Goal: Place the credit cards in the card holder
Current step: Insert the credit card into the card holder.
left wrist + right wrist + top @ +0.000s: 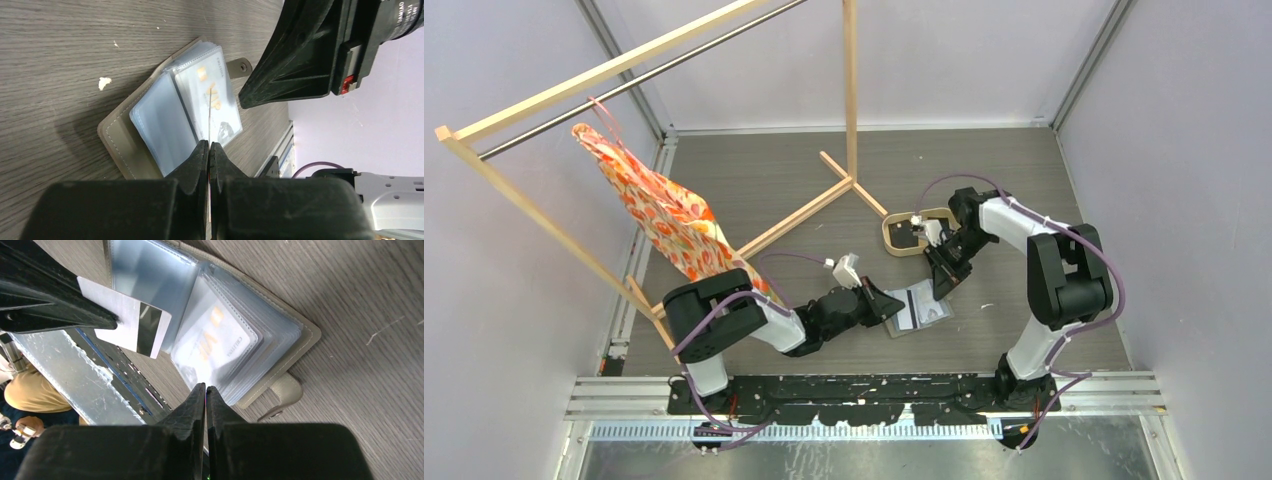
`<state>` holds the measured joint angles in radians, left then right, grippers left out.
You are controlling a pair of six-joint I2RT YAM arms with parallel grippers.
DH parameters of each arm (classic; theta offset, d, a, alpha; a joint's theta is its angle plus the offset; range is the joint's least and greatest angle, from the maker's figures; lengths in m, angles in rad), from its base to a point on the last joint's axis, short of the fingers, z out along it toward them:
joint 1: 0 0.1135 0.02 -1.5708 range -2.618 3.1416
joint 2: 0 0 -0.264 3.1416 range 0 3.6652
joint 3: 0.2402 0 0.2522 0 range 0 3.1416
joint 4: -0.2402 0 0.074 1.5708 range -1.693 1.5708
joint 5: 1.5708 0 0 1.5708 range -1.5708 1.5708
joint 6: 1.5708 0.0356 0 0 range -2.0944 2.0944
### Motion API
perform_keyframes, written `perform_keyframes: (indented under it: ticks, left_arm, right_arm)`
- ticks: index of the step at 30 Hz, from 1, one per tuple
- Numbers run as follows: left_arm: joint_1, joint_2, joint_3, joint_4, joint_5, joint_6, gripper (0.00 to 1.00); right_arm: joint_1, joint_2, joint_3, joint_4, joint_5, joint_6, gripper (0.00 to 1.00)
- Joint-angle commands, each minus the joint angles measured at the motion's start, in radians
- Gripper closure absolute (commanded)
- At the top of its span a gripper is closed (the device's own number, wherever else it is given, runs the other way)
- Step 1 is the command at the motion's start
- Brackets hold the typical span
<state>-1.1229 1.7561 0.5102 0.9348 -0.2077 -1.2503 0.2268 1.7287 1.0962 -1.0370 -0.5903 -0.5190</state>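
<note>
Left gripper (209, 146) clenched on a white card (131, 324), edge-on in its own view; wallet (117, 142) open on the table (754, 180), VIP card (212, 342) sleeved inside; right gripper (205, 387) closed over the sleeves, any pinch unclear; tray (887, 232) partly hidden.

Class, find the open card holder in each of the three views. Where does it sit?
Top external: card holder just below centre, slightly right.
Left wrist: centre-left.
Right wrist: upper centre.
Shared landmark: its orange-lettered card, wrist views only.
</note>
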Motion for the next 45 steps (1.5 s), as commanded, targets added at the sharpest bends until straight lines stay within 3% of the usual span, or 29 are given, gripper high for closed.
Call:
perform_keyframes:
  ticks: [1, 16, 37, 45]
  left_arm:
    - [0.008, 0.003, -0.015, 0.089, -0.007, -0.022, 1.0]
    - [0.027, 0.062, -0.028, 0.128, -0.012, -0.104, 1.0]
    - [0.047, 0.233, -0.083, 0.465, 0.047, -0.246, 1.0]
    - [0.049, 0.226, -0.088, 0.483, 0.065, -0.231, 1.0]
  right_arm:
    - [0.021, 0.012, 0.036, 0.0, 0.033, 0.017, 0.91]
    - [0.033, 0.081, 0.047, -0.005, 0.118, 0.042, 0.91]
    - [0.045, 0.089, 0.048, -0.003, 0.133, 0.048, 0.91]
    - [0.048, 0.089, 0.049, -0.004, 0.134, 0.048, 0.91]
